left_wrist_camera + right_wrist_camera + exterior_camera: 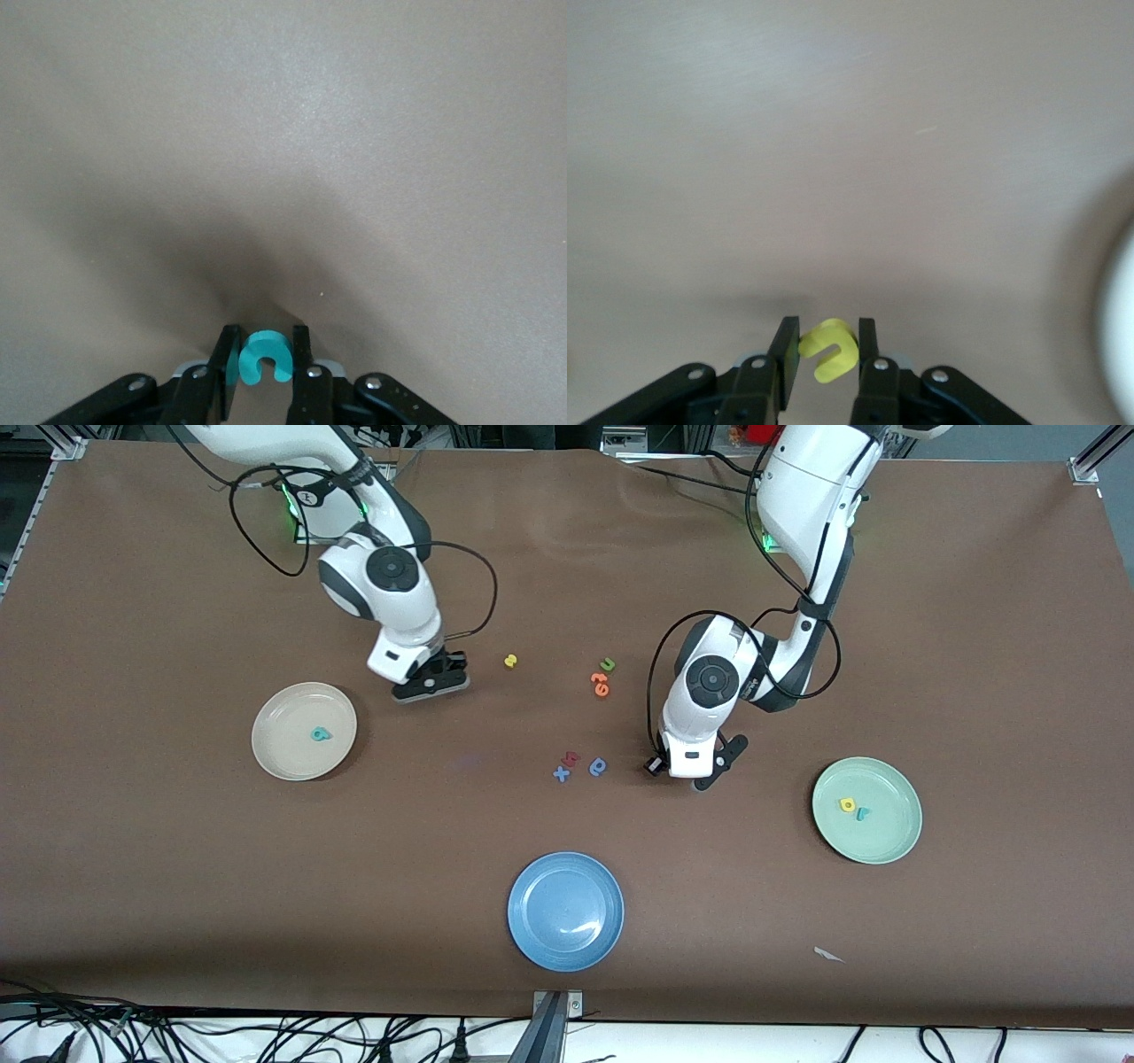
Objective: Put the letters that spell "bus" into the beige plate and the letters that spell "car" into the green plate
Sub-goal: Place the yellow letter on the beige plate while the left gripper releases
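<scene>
My left gripper (266, 333) is shut on a teal "c" (262, 356); in the front view it (700, 772) hangs low over the brown table between the blue rounded letter (598, 766) and the green plate (886, 841). That plate holds a yellow "a" (848, 805) and a teal "r" (862, 813). My right gripper (828, 324) is shut on a yellow "u" (831, 351); it (431, 684) is over the table beside the beige plate (275, 755), which holds a teal "b" (320, 733). A yellow "s" (510, 661) lies on the table near the right gripper.
A green "u" (607, 664) and orange letters (600, 683) lie mid-table. A blue "x" (562, 773) and a red letter (571, 759) sit beside the blue rounded letter. A blue plate (523, 921) stands nearest the front camera. Cables hang from both arms.
</scene>
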You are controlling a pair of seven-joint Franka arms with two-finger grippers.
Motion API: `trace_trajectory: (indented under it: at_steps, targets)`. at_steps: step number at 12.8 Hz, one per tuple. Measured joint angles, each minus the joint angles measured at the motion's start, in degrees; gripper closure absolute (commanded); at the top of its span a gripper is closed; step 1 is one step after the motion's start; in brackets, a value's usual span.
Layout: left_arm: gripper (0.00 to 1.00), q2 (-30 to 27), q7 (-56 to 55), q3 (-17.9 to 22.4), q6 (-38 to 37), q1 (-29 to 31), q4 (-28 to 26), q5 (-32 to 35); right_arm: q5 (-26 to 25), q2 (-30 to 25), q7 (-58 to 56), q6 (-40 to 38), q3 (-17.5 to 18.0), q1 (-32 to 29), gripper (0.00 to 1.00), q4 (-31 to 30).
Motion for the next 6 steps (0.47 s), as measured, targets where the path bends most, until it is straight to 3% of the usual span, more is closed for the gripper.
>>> trace_trajectory:
  at_steps: [3,6]
  targets:
    - [0.83,0.0,5.8,0.9,-3.9,0.7,2.2,0.0,0.0,-3.5,-11.0,-4.1,0.0,-5.7,0.98,-0.4]
    - [0.83,-0.1,21.7,1.6,-13.8,5.1,7.0,3.3,0.0,-5.2,-25.2,-5.8,-0.2,-14.6,0.94,-0.6]
